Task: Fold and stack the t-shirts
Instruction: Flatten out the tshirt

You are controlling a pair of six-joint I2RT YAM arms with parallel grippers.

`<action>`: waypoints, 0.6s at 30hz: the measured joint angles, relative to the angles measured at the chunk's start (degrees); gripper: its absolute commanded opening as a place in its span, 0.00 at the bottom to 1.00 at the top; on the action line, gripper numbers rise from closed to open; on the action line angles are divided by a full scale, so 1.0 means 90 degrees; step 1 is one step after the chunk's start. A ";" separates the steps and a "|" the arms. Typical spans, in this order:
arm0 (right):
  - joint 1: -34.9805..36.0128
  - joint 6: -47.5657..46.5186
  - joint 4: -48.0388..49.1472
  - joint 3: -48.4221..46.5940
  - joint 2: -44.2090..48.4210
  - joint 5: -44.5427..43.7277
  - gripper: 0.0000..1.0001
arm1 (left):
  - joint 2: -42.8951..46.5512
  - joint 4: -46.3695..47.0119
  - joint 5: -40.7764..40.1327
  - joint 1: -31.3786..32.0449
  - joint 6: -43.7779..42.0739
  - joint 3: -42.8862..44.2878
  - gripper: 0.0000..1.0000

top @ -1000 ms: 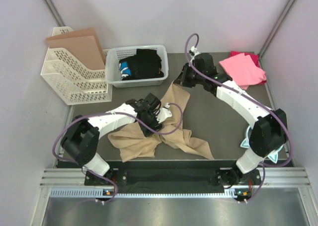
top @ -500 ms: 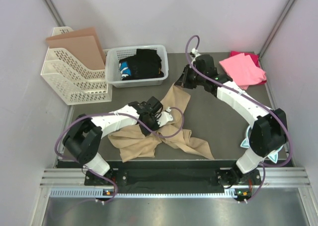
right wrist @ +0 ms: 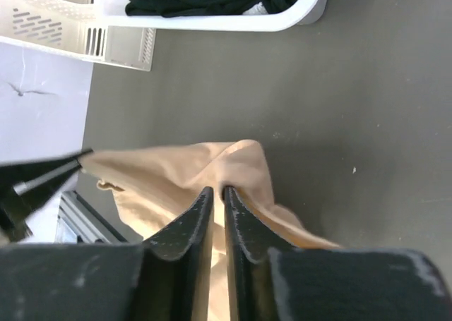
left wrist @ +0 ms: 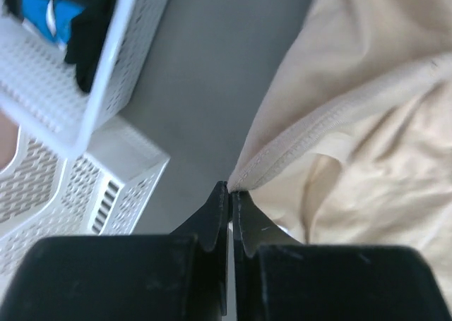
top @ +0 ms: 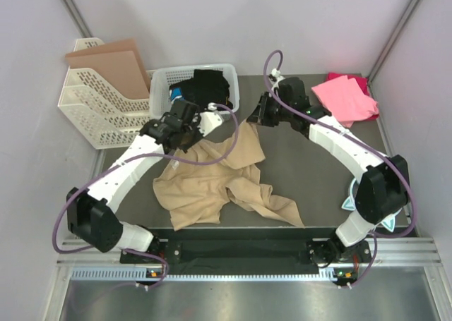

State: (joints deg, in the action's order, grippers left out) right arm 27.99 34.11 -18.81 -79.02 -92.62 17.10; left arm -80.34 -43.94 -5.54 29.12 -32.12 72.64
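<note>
The tan t-shirt (top: 212, 187) lies crumpled in the middle of the dark mat. Its upper edge hangs slack between both grippers. My left gripper (top: 185, 139) (left wrist: 230, 188) is shut on the stitched hem of the tan t-shirt (left wrist: 367, 137), close to the white basket. My right gripper (top: 256, 118) (right wrist: 224, 189) holds a peaked fold of the tan t-shirt (right wrist: 176, 173) at its tips, with only a slit between the jaws. A bright pink t-shirt (top: 345, 99) rests on a darker magenta one (top: 359, 78) at the back right corner.
A white basket (top: 161, 88) (left wrist: 106, 88) (right wrist: 212, 21) of black and blue clothes stands at the back, just beyond the left gripper. A white file rack (top: 106, 116) with a brown cardboard sheet (top: 113, 60) fills the back left. A teal-and-white object (top: 348, 198) sits by the right arm's base.
The left gripper shut on the tan shirt's hem and carried it up and left toward the basket, spreading the cloth. The right gripper stayed put, its jaws easing slightly apart.
</note>
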 measured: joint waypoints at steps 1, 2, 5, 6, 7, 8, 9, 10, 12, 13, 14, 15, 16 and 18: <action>0.0000 -0.0034 0.0010 0.0027 0.0017 0.0002 0.25 | 0.0012 0.0000 -0.0022 -0.0168 -0.0112 -0.0002 0.00; 0.0000 -0.0070 -0.0005 0.0046 0.0032 -0.0005 0.31 | 0.0010 0.0032 -0.0051 -0.0342 -0.0202 -0.0019 0.00; 0.0000 -0.0189 -0.0061 0.0087 0.0049 -0.0073 0.37 | -0.0068 0.0136 -0.0170 -0.0823 -0.0471 -0.0180 0.00; 0.0000 -0.0240 -0.0078 0.0087 0.0049 -0.0109 0.36 | -0.0126 0.0216 -0.0248 -0.0947 -0.0549 -0.0255 0.00; 0.0000 -0.0294 -0.0090 0.0102 0.0058 -0.0170 0.36 | -0.0214 0.0316 -0.0333 -0.1042 -0.0631 -0.0338 0.00; 0.0000 -0.0342 -0.0117 0.0117 0.0075 -0.0233 0.36 | -0.0323 0.0442 -0.0401 -0.1112 -0.0704 -0.0430 0.00; 0.0000 -0.0384 -0.0158 0.0126 0.0097 -0.0294 0.36 | -0.0440 0.0583 -0.0474 -0.1190 -0.0777 -0.0522 0.00; 0.0000 -0.0413 -0.0158 0.0151 0.0119 -0.0342 0.36 | -0.0546 0.0690 -0.0515 -0.1251 -0.0811 -0.0583 0.00; 0.0000 -0.0495 -0.0240 0.0185 0.0182 -0.0442 0.36 | -0.0908 0.0891 -0.0639 -0.1399 -0.0877 -0.0617 0.00; 0.0000 -0.0515 -0.0272 0.0204 0.0219 -0.0478 0.37 | -0.1052 0.0991 -0.0690 -0.1462 -0.0889 -0.0617 0.00; 0.0000 -0.0542 -0.0304 0.0233 0.0274 -0.0520 0.37 | -0.1241 0.1137 -0.0794 -0.1547 -0.0925 -0.0627 0.00; 0.0000 -0.0559 -0.0328 0.0284 0.0340 -0.0566 0.39 | -0.1362 0.1246 -0.0872 -0.1593 -0.0945 -0.0646 0.00; 0.0000 -0.0573 -0.0342 0.0369 0.0425 -0.0595 0.42 | -0.1443 0.1343 -0.0935 -0.1637 -0.0954 -0.0690 0.00; 0.0000 -0.0573 -0.0372 0.0665 0.0685 -0.0661 0.46 | -0.1477 0.1438 -0.0991 -0.1688 -0.0957 -0.0806 0.00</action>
State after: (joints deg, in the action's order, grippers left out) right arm 27.99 28.95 -22.15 -73.03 -86.46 11.16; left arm -93.62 -31.00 -14.46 13.93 -40.73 65.39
